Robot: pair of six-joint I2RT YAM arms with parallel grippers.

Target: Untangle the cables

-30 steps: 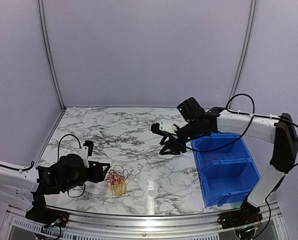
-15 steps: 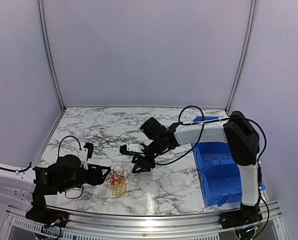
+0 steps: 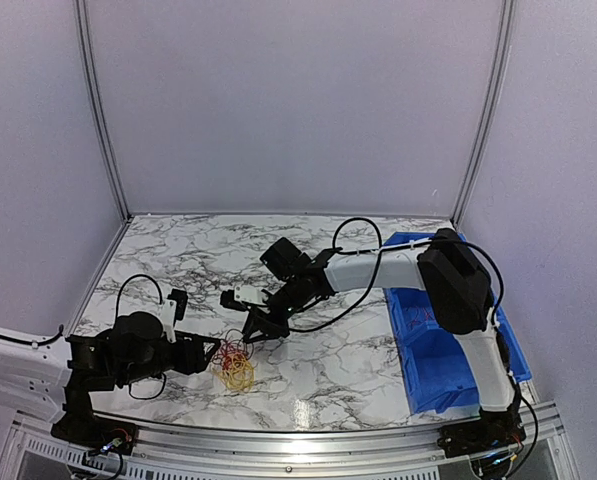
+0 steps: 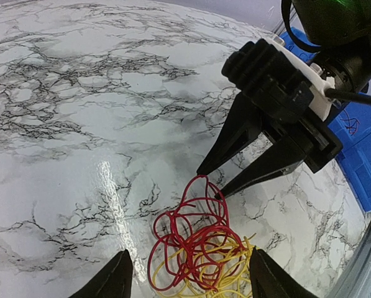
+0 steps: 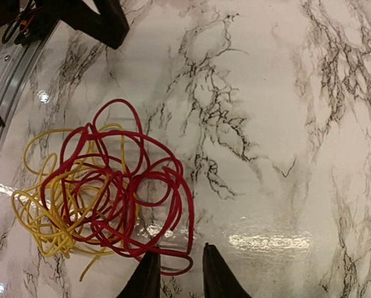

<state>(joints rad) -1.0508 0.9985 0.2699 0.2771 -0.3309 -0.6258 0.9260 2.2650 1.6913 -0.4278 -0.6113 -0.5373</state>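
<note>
The cables (image 3: 236, 365) are a small tangle of thin red and yellow wires on the marble table near the front left. The left wrist view shows the red loops (image 4: 194, 233) on top of the yellow ones (image 4: 225, 276). My left gripper (image 3: 212, 351) is part open above the table, its fingers either side of the bundle's near end (image 4: 188, 282). My right gripper (image 3: 250, 333) is closing, its tips down at the far edge of the tangle (image 4: 209, 184). One red loop (image 5: 188, 257) lies between its fingertips (image 5: 180, 273). No blue-purple or grey wire shows.
A blue bin (image 3: 448, 345) stands at the right front of the table, with a thin red wire inside (image 4: 350, 124). The right arm (image 3: 378, 268) stretches across the middle of the table. The table's front rail (image 5: 11, 68) runs close in front of the bundle.
My right arm has swung left from beside the blue bin and come down at the far edge of the bundle. My left gripper has stayed at the bundle.
</note>
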